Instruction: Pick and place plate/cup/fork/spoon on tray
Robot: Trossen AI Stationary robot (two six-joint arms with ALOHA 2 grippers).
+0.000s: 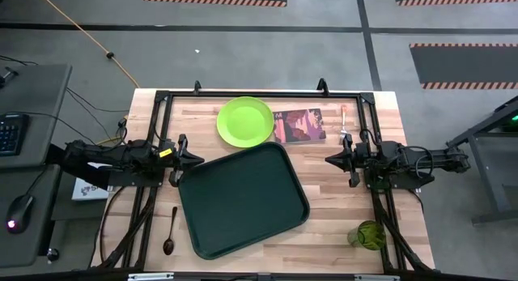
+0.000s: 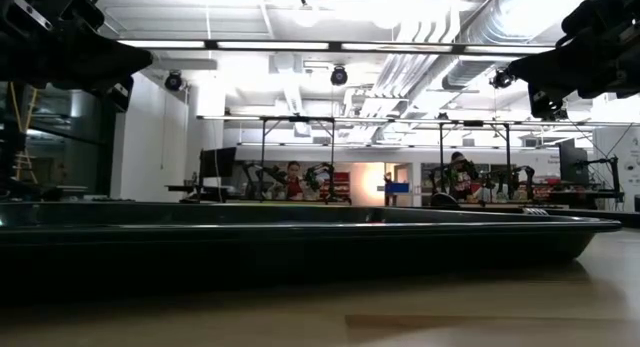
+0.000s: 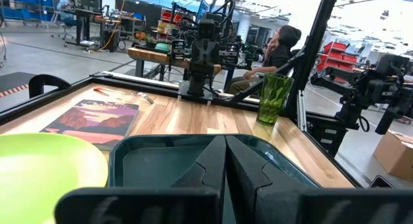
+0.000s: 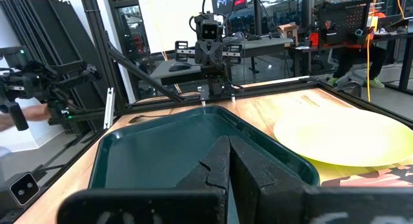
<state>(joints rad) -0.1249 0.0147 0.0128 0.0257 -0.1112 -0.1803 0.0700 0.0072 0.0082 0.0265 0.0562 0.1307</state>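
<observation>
The dark-green tray (image 1: 243,200) lies flat and empty at the table's middle, turned a little askew. The lime-green plate (image 1: 245,121) lies flat on the table beyond it. The orange-handled fork (image 1: 343,123) lies at the far right. The dark spoon (image 1: 170,231) lies at the near left. The green cup (image 1: 368,234) stands upright at the near right. My left gripper (image 1: 197,159) is shut and empty, above the tray's left edge. My right gripper (image 1: 330,160) is shut and empty, right of the tray.
A reddish picture-covered book (image 1: 299,125) lies between the plate and the fork. A black frame (image 1: 259,94) runs round the table's edges. People sit at benches in the room beyond the table.
</observation>
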